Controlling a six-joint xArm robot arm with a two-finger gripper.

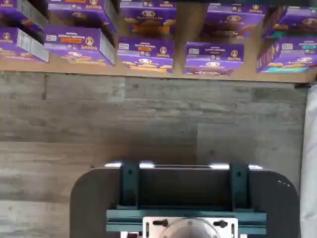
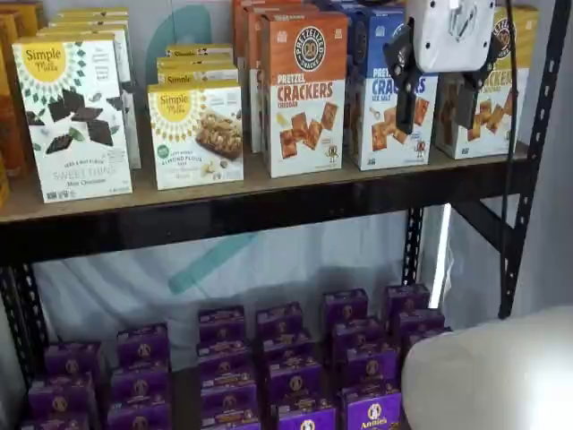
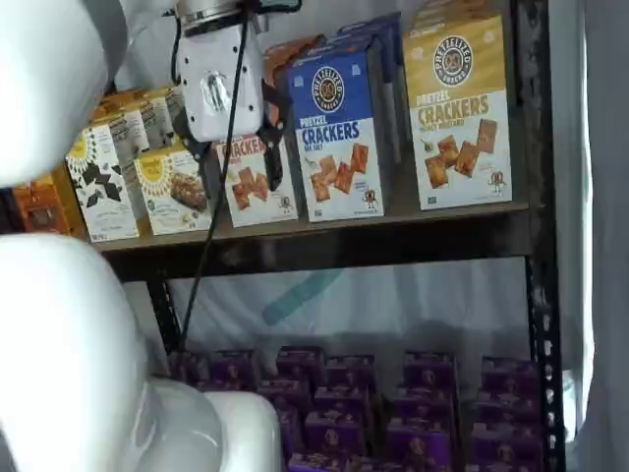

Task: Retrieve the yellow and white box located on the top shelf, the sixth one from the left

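The yellow and white box (image 2: 497,121) stands upright at the right end of the top shelf (image 2: 224,210), just right of a blue-topped crackers box (image 2: 376,90). It shows fully in a shelf view (image 3: 460,108), where the shelf's dark front edge (image 3: 324,246) runs below it. My gripper (image 2: 439,107) hangs in front of the shelf at box height, clear of the boxes, and also shows in a shelf view (image 3: 241,162). A gap shows between its two black fingers, so it is open and empty. The wrist view shows neither the box nor the fingers.
An orange-topped crackers box (image 2: 304,90) and Simple Mills boxes (image 2: 72,116) fill the rest of the top shelf. Several small purple boxes (image 2: 286,367) sit on the lower level and show in the wrist view (image 1: 146,52). A black upright (image 2: 537,152) stands right of the yellow box.
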